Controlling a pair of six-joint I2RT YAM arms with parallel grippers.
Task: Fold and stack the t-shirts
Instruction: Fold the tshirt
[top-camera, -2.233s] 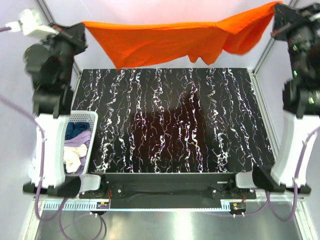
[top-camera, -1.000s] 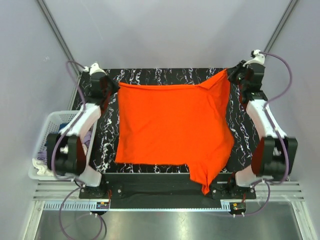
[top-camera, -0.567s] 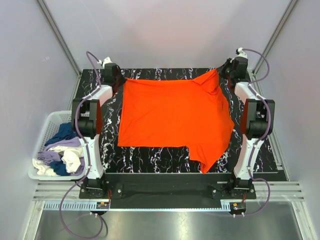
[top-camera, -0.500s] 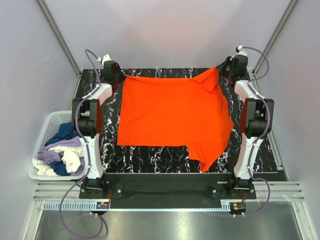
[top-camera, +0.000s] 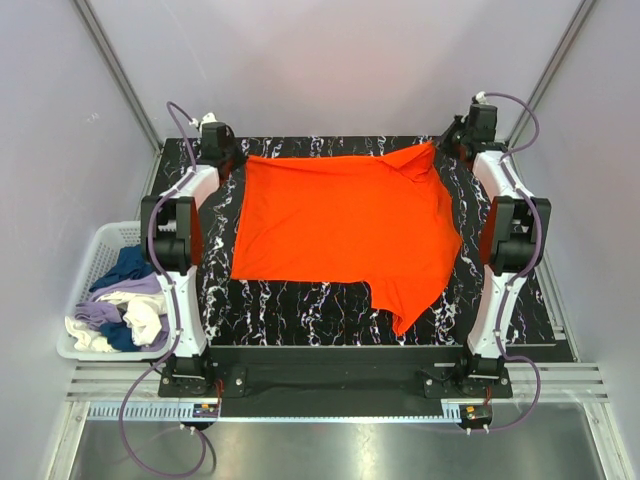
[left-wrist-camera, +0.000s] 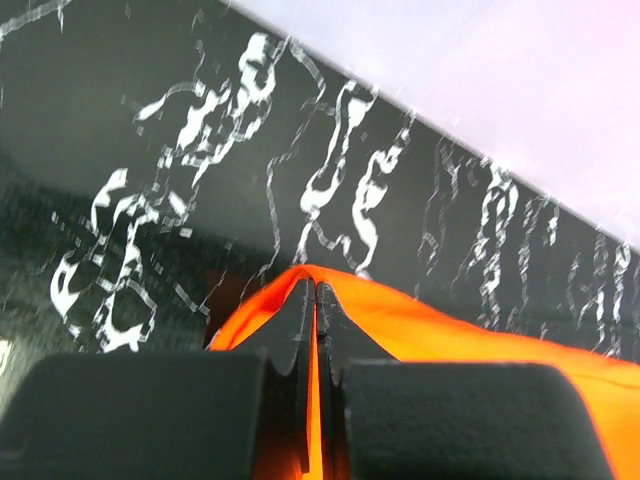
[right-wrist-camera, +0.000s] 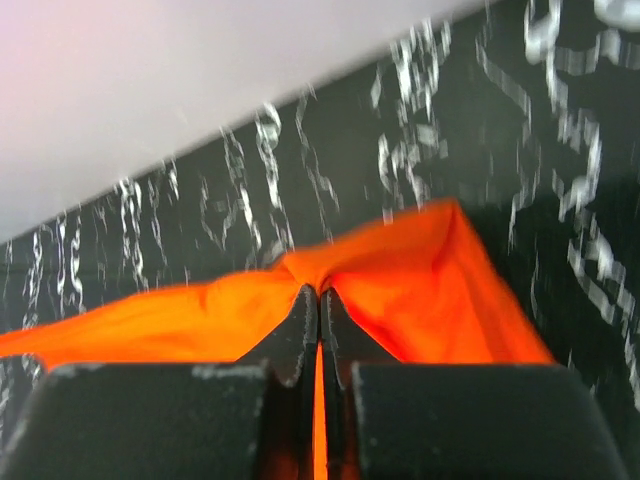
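Note:
A bright orange t-shirt (top-camera: 340, 220) lies spread over the black marbled table (top-camera: 300, 305), one sleeve hanging toward the front right. My left gripper (top-camera: 232, 158) is at the far left corner, shut on the shirt's far left edge (left-wrist-camera: 440, 335); orange cloth shows pinched between its fingers (left-wrist-camera: 296, 330). My right gripper (top-camera: 448, 145) is at the far right corner, shut on the shirt's far right corner (right-wrist-camera: 430, 290), the cloth bunching at its fingertips (right-wrist-camera: 318, 292). Both arms are stretched far across the table.
A white basket (top-camera: 95, 255) off the table's left side holds navy, lavender and cream shirts (top-camera: 125, 300). Grey walls and frame posts close in the far side. A strip of bare table shows in front of the shirt.
The shirt hung in the air between raised arms; both arms then lowered it flat onto the table and have drawn it slightly farther back, both grippers staying shut on it.

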